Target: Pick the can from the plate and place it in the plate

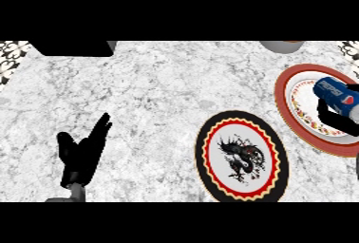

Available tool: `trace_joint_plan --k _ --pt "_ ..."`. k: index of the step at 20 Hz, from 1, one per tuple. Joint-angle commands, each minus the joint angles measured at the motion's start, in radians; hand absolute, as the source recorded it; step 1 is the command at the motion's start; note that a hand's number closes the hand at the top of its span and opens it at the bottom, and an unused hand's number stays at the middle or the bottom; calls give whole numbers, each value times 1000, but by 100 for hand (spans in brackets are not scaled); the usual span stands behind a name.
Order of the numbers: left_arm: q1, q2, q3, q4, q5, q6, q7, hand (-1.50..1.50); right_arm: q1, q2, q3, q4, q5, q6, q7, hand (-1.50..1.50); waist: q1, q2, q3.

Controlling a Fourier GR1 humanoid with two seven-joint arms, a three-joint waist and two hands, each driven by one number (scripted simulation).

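- the desk (pixel 161 85) is a pale, grey-speckled stone top that fills the head view.
- at the far left corner, a patterned black-and-white strip (pixel 10 59) runs along the desk's edge, and a dark block (pixel 73 47) sits at the top edge beside it.
- the left robot hand (pixel 80 154) shows at the lower left, on its grey forearm; its fingers are straight and spread wide, pointing up, and it holds nothing.
- right of centre lies a plate with a black rim (pixel 242 156), a red-and-gold scalloped ring and a dark dragon figure on its white middle; nothing lies on it.
- at the top edge, further right, part of a grey round object (pixel 282 46) shows.
- at the far right lies a plate with a red rim (pixel 291 85) and a white middle, well apart from the left robot hand and just beside the black-rimmed plate.
- the can (pixel 338 95), blue with a red, white and blue logo, lies on its side over the red-rimmed plate.
- the right robot hand (pixel 335 119) comes in from the right edge, its black fingers curled round the can, partly hidden by it.
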Motion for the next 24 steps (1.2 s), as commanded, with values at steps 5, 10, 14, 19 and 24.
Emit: trace_joint_plan --k 5,10,14,19,24 --pt "-11 -6 3 46 -1 -12 11 0 -263 -93 -166 520 -149 60 -324 150 3 6 -4" --pt "-3 -11 -24 41 -9 -30 -3 0 -306 -201 -83 748 1 127 -145 -150 44 22 -4" --pt "-10 -6 -12 67 3 -50 -31 0 -424 -193 -52 919 16 221 -179 -150 52 23 -3" --pt "-51 -26 -10 53 3 -25 6 0 -443 -191 -154 1024 -98 325 -437 -150 37 22 0" --pt "-42 -18 2 28 21 -34 18 0 -494 -230 -280 1048 -216 377 -554 -150 37 21 1"
